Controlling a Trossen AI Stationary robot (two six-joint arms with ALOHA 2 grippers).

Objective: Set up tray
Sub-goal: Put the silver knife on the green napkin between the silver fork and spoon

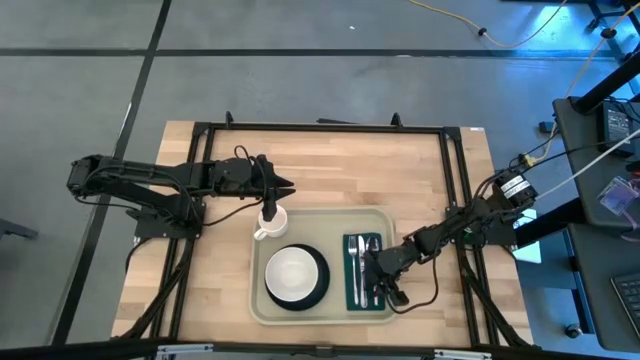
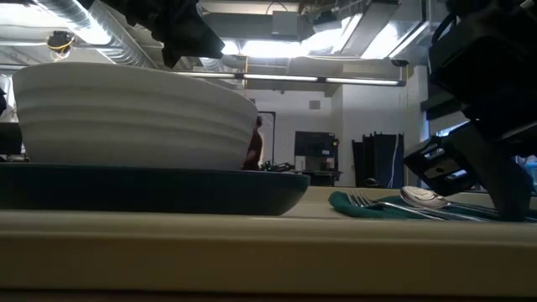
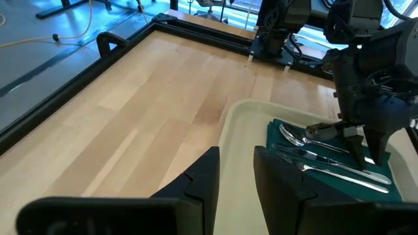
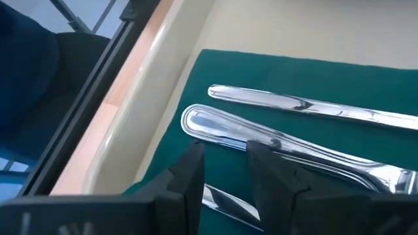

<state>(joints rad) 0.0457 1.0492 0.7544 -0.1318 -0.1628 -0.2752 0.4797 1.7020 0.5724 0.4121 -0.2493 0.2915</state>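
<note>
The tray (image 1: 322, 312) sat on the desk (image 1: 320, 165) near the front edge, holding a plate (image 1: 318, 292), bowl (image 1: 290, 272) and napkin (image 1: 361, 290). The left gripper (image 1: 275, 198) hung over a mug (image 1: 270, 222); I could not tell if it held it. The right gripper (image 4: 224, 171) stood partly open over the spoon (image 4: 274, 140), maybe to straighten it. The desk behind lay free.

Pale beige tray (image 1: 322, 315) on light, streaky wood-grain table (image 1: 330, 170) framed in black. White ribbed bowl (image 1: 291, 272) on dark teal-blue plate (image 1: 318, 288). White mug (image 1: 271, 223). Dark green napkin (image 1: 353, 290) under shiny silver fork (image 3: 353, 177), spoon (image 3: 297, 138) and knife (image 4: 313, 106). Black arms throughout.
</note>
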